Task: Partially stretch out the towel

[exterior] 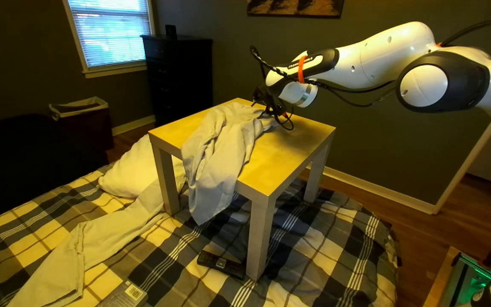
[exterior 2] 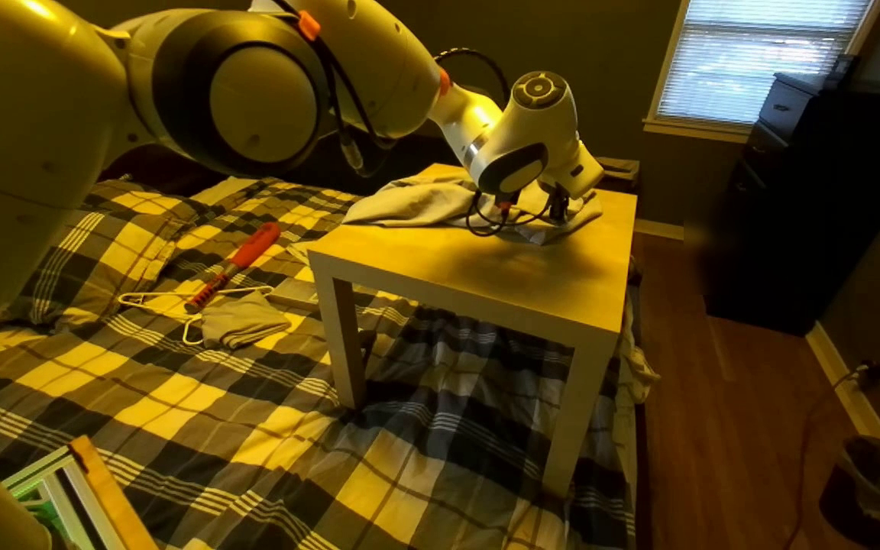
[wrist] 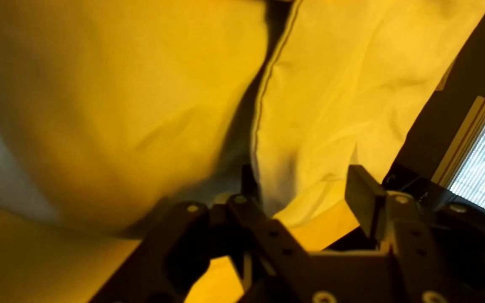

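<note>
While the fingers [wrist: 363, 200] stood apart at the towel [exterior: 222, 145], grasping seemed the step; next, probably, closing was needed.

Wrist view: towel [wrist: 175, 105] blurred on L, cut off at top. In an exterior view, wall pic [exterior: 294, 7] cropped by top edge, w/ subject unclear.

The pale grey-white towel [exterior: 224, 145] lies rumpled in folds across the tabletop [exterior: 288, 157], one pointed end hanging over an edge between two corners.
</note>
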`<state>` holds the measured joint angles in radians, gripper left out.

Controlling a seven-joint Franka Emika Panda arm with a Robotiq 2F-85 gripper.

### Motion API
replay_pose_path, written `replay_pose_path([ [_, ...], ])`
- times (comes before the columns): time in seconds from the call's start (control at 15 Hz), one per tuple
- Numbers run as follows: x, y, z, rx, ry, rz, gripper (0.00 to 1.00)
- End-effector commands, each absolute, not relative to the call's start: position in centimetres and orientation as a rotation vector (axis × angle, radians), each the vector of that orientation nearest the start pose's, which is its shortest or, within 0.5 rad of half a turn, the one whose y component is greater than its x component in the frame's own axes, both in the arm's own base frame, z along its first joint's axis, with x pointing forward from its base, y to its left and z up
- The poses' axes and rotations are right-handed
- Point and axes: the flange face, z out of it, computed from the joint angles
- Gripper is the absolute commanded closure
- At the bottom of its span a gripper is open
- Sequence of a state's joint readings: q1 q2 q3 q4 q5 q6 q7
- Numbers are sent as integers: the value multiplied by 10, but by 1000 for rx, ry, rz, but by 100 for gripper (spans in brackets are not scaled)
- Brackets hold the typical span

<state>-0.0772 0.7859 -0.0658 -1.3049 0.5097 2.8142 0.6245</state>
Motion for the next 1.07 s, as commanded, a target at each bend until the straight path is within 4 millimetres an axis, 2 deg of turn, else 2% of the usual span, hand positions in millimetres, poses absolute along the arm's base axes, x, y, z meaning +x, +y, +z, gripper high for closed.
replay_pose_path([
  [0.0,787,-122,350,-2110,1412,-853,59],
  [0.07,787,-121,351,-2111,1412,-853,74],
  [0.13,787,-120,353,-2116,1410,-853,74],
  [0.33,783,-118,358,-2165,1405,-852,97],
  [0.4,782,-117,360,-2187,1407,-858,100],
  [0.67,783,-109,378,-2203,1392,-895,100],
  [1.0,790,-88,419,-2092,1382,-895,100],
])
